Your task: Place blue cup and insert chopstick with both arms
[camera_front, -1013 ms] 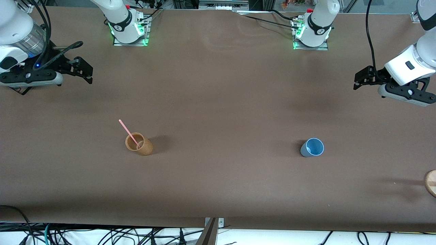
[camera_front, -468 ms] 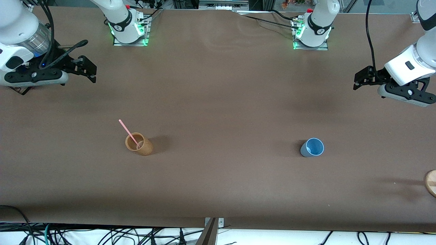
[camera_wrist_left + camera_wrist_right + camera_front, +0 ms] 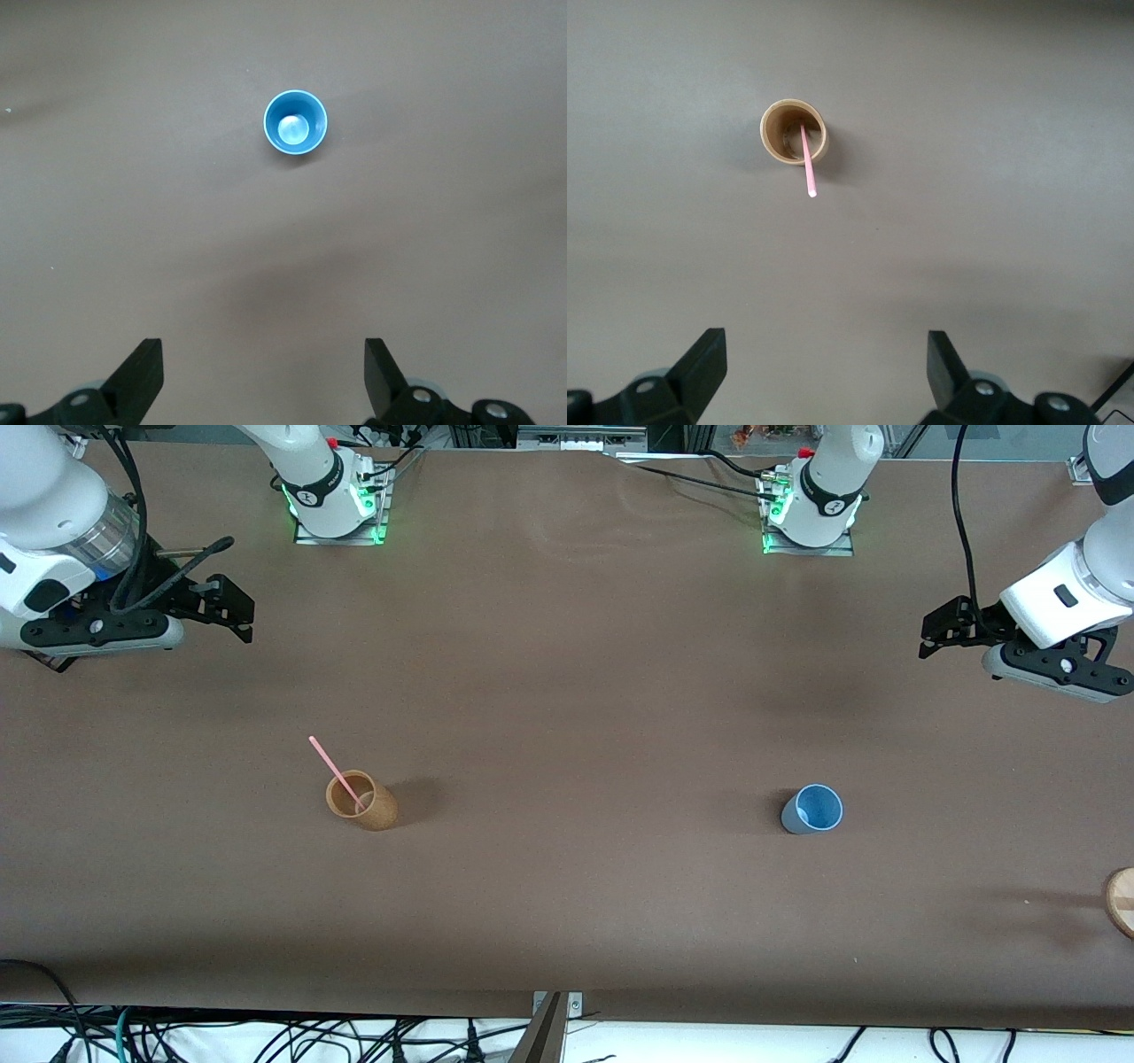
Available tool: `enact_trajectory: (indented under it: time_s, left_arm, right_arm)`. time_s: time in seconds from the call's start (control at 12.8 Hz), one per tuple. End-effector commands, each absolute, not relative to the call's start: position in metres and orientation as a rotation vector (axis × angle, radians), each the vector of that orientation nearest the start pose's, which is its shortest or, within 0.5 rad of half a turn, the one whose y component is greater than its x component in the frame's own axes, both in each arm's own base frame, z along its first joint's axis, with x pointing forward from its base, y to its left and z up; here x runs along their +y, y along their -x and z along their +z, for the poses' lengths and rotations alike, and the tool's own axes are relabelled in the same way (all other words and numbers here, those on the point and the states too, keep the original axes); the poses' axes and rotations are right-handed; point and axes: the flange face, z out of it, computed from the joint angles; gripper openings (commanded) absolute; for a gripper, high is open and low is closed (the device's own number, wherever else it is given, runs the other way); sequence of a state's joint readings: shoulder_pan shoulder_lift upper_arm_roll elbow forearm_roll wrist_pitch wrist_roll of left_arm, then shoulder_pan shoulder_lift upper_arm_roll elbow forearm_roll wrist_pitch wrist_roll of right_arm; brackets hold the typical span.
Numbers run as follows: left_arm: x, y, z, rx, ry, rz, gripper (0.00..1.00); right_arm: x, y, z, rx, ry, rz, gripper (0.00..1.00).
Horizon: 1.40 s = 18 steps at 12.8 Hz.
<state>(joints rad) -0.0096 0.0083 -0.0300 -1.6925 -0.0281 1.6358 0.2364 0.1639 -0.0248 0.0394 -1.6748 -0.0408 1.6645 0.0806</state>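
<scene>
A: How far is the task, as you see it?

B: I think it is at the very start. The blue cup (image 3: 811,809) stands upright on the desk (image 3: 567,691), toward the left arm's end, and nothing touches it. The chopstick (image 3: 336,772) is leaning inside the tan cup (image 3: 361,801), toward the right arm's end, with its upper part sticking out over the rim. The two cups are well apart.

A: And the arms?

B: The left claw (image 3: 937,627) hangs over bare desk near the left arm's end, with its fingers spread wide and holding nothing. In the left wrist view the blue cup (image 3: 295,122) is ahead of those fingers, not between them. The right claw (image 3: 232,608) hangs over the right arm's end, also spread and empty. In its wrist view the tan cup (image 3: 794,131) with the chopstick (image 3: 806,162) is well apart from it.

A: So what is left?

B: In my judgement, everything: to take the cup, to place it, to lift the chopstick and to put it in.

A: Any writing or brand?

B: None that I can read. The arm bases carry a small round mark, but it is too small to tell.
</scene>
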Motion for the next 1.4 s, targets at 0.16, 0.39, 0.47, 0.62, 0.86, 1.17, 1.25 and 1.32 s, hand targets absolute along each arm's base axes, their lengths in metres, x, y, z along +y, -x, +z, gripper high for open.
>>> enact_trajectory:
  time_s: [0.16,0.39,0.47,0.62,0.86,1.17,1.25,1.32]
  left_arm:
    - [-0.025,-0.562,0.574,0.434,3.140,0.098,1.00]
    - [-0.020,-0.567,0.562,0.424,3.145,0.138,1.00]
    - [-0.018,-0.567,0.560,0.417,3.146,0.146,1.00]
    - [0.000,-0.574,0.545,0.366,3.155,0.176,1.00]
    - [0.003,-0.601,0.505,0.354,3.157,0.135,1.00]
    - [0.017,-0.634,0.443,0.366,3.083,0.070,1.00]
    - [0.018,-0.638,0.427,0.369,3.084,0.065,1.00]
    - [0.017,-0.640,0.410,0.372,3.084,0.050,1.00]
  right_arm:
    - [0.108,-0.543,0.602,-0.205,3.186,-0.037,1.00]
    - [0.110,-0.547,0.595,-0.213,3.187,-0.020,1.00]
    - [0.110,-0.551,0.590,-0.216,3.192,-0.011,1.00]
    - [0.111,-0.569,0.558,-0.219,3.205,0.036,1.00]
    - [0.120,-0.604,0.497,-0.243,3.197,0.037,1.00]
    - [0.138,-0.635,0.421,-0.342,3.169,0.026,1.00]
    - [0.141,-0.640,0.400,-0.358,3.164,0.044,1.00]
    - [0.153,-0.641,0.382,-0.387,3.154,0.056,1.00]
